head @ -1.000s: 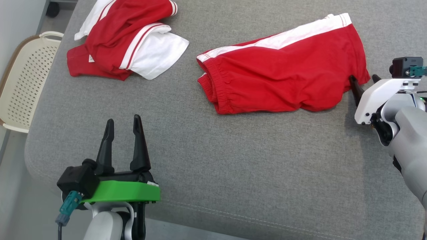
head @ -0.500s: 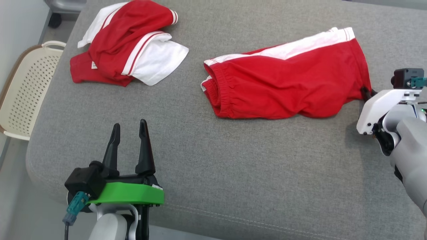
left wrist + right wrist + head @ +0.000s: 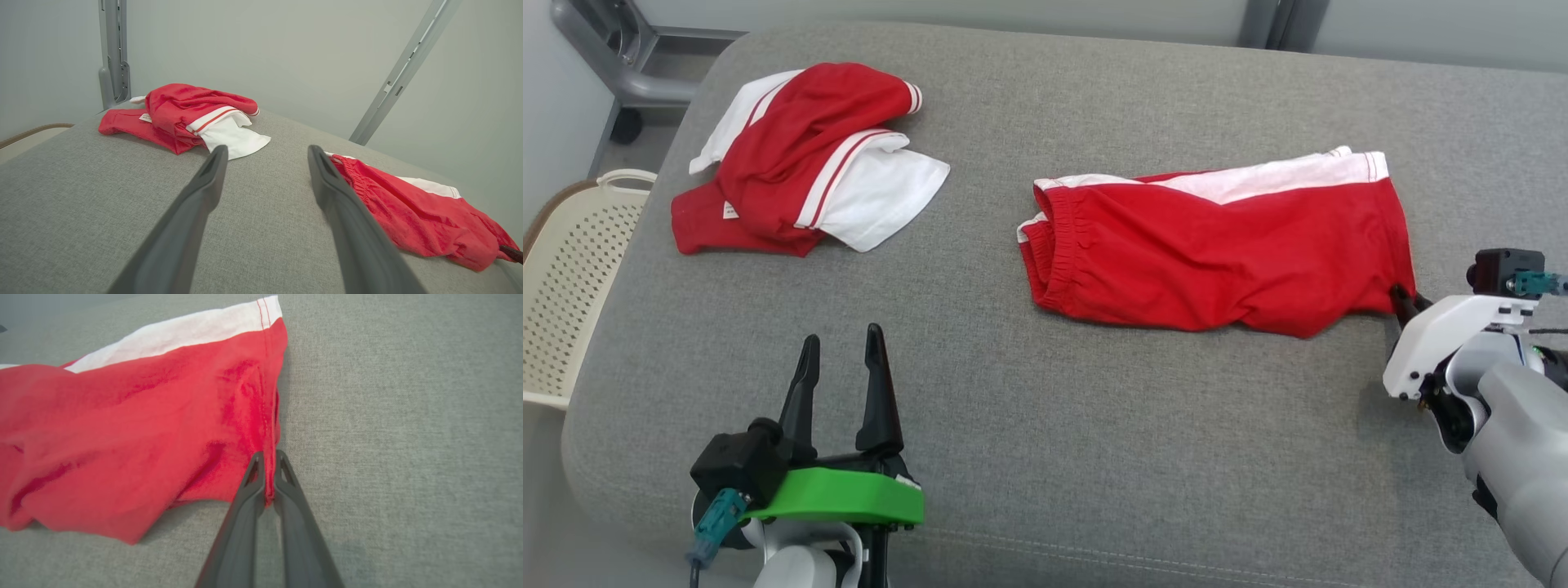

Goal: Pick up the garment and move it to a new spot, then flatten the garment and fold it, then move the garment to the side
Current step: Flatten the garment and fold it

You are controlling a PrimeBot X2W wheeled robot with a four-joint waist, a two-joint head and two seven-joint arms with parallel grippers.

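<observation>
The garment (image 3: pixel 1217 245), red shorts with a white side stripe, lies across the grey cushion, waistband to the left. My right gripper (image 3: pixel 1403 298) is at its near right corner. In the right wrist view the right gripper (image 3: pixel 267 457) is shut on the red hem of the garment (image 3: pixel 122 428), with cloth pinched between the fingertips. My left gripper (image 3: pixel 841 339) stands open at the lower left, holding nothing, well apart from the shorts. In the left wrist view the left gripper (image 3: pixel 265 151) points over bare cushion, the garment (image 3: pixel 412 212) to its right.
A second red and white garment (image 3: pixel 800 163) lies crumpled at the back left of the grey cushion (image 3: pixel 1094 425). A cream perforated basket (image 3: pixel 564 269) stands off the left edge. A grey metal frame (image 3: pixel 613 57) stands behind the far left corner.
My right gripper has closed on the shorts' near right hem corner. The head camera has tilted, shifting the whole picture. The left gripper has stayed open in place.
</observation>
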